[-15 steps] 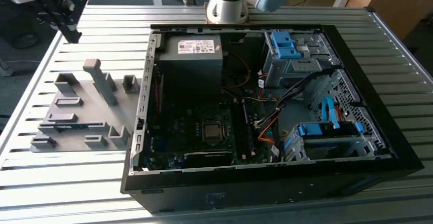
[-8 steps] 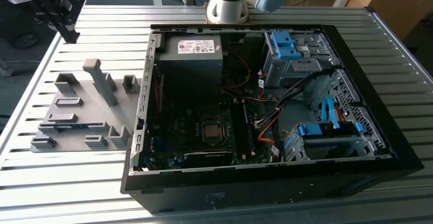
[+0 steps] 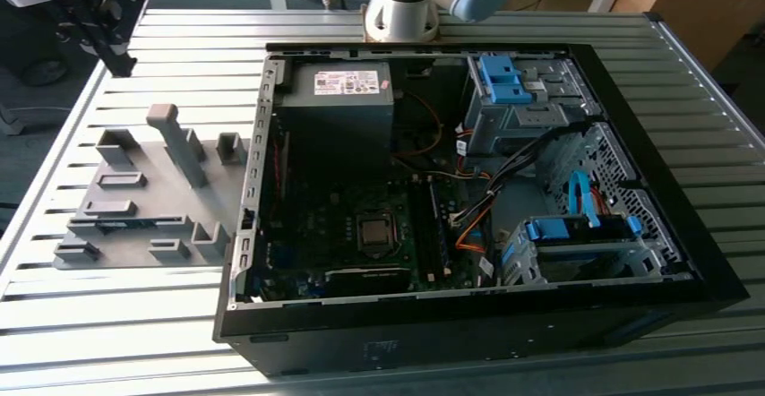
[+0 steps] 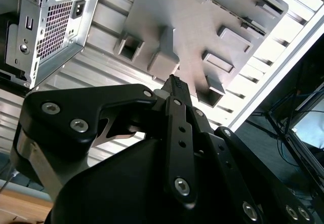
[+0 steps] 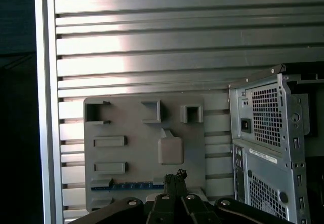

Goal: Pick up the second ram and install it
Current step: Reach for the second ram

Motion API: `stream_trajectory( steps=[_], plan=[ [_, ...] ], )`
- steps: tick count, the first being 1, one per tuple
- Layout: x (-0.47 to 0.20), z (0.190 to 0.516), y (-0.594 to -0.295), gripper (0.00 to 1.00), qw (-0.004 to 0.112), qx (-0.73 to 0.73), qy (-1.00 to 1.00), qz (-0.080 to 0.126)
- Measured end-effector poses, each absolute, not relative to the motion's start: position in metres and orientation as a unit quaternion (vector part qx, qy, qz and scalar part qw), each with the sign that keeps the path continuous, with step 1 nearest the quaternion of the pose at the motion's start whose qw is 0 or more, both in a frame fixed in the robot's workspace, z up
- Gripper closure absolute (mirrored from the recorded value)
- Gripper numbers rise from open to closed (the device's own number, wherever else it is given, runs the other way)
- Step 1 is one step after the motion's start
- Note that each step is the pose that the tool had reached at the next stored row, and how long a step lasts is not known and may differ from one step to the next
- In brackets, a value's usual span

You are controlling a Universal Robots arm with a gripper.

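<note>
The second ram (image 3: 127, 224) is a thin blue-green strip lying edge-up in a slot of the grey plastic tray (image 3: 143, 190), on the exterior view's left. The first wrist view shows the same ram (image 5: 126, 186) along the tray's edge nearest the camera. My gripper (image 3: 120, 66) hangs high over the table's far left corner, well apart from the tray. Its black fingertips (image 5: 175, 176) are pressed together with nothing between them. In the second wrist view the gripper (image 4: 174, 81) points at the tray (image 4: 202, 31).
An open black computer case (image 3: 478, 324) lies on the slatted metal table (image 3: 120, 342), to the right of the tray in the exterior view. Inside it are the motherboard (image 3: 358, 235), a power supply (image 3: 340, 82), blue drive cages (image 3: 574, 235) and orange cables. The arm's base (image 3: 400, 11) stands behind the case.
</note>
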State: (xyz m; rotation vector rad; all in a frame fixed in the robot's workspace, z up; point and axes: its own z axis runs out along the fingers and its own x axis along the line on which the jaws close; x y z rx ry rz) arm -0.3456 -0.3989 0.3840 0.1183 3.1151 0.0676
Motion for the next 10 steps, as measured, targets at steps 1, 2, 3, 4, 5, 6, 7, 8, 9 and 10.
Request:
stream_trajectory(
  steps=[1, 2, 3, 4, 5, 6, 7, 8, 9, 10],
  plan=[
    [-0.3462, 0.3839, -0.3989, 0.89, 0.012, 0.038, 0.999, 0.022],
    [-0.3467, 0.3839, -0.3989, 0.89, 0.012, 0.038, 0.999, 0.022],
    [-0.3473, 0.3839, -0.3990, 0.89, 0.012, 0.038, 0.999, 0.022],
    [-0.3479, 0.3839, -0.3989, 0.89, 0.012, 0.038, 0.999, 0.022],
    [-0.3485, 0.3838, -0.3989, 0.89, 0.012, 0.038, 0.999, 0.022],
    [-0.3490, 0.3838, -0.3990, 0.89, 0.012, 0.038, 0.999, 0.022],
    [-0.3495, 0.3837, -0.3989, 0.89, 0.012, 0.038, 0.999, 0.022],
    [-0.3500, 0.3837, -0.3990, 0.89, 0.012, 0.038, 0.999, 0.022],
    [-0.3504, 0.3837, -0.3990, 0.89, 0.012, 0.038, 0.999, 0.022],
    [-0.3510, 0.3836, -0.3989, 0.89, 0.012, 0.038, 0.999, 0.022]
  ],
)
